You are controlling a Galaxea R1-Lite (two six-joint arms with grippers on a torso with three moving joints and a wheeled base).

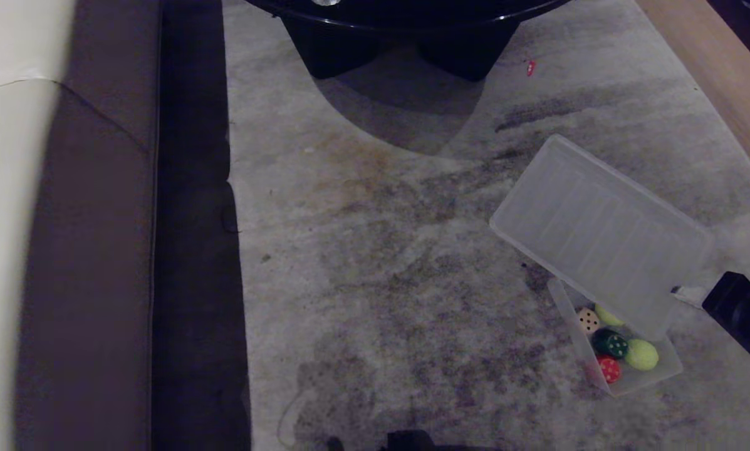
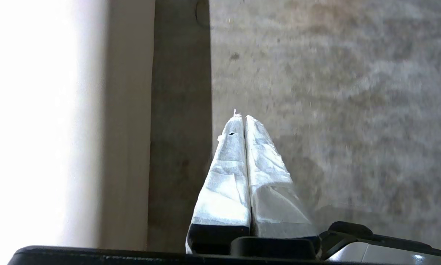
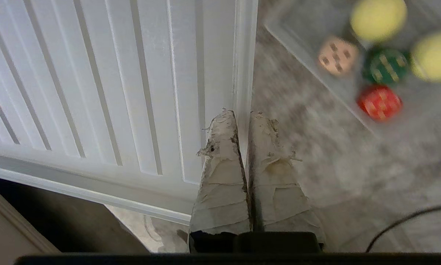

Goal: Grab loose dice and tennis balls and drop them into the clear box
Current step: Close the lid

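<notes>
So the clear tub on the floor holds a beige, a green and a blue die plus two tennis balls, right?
Not quite: no die is blue. Besides the beige die and green die, the clear tub holds a red die, as the head view shows. The two tennis balls are there.

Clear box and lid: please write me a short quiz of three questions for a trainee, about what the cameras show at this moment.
1. True or false: the left gripper is open.
2. What does the right gripper pinch? A) a cup B) the rim of the ribbed lid C) a spoon
3. How many tennis balls show inside the clear box?

Key: 1 false, it is shut and holds nothing; 2 B; 3 two.
</notes>
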